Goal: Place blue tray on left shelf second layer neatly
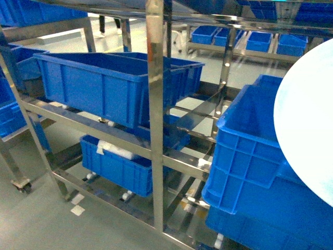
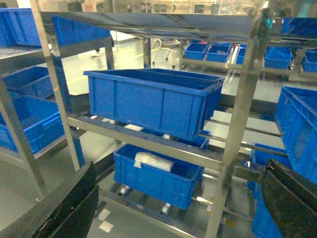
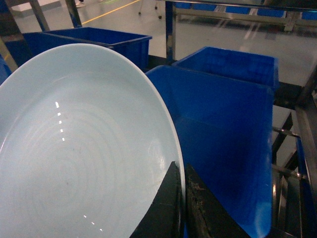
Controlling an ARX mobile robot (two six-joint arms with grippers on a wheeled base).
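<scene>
Steel racks of blue crates (image 1: 117, 86) fill the aisle; my right gripper (image 3: 181, 208) pinches the white tray (image 3: 84, 148) by its rim, held tilted over a crate, left gripper (image 2: 173, 208) spread empty; tray looks stiff, glossy, slippery, so I'd keep the rim pinch.
</scene>
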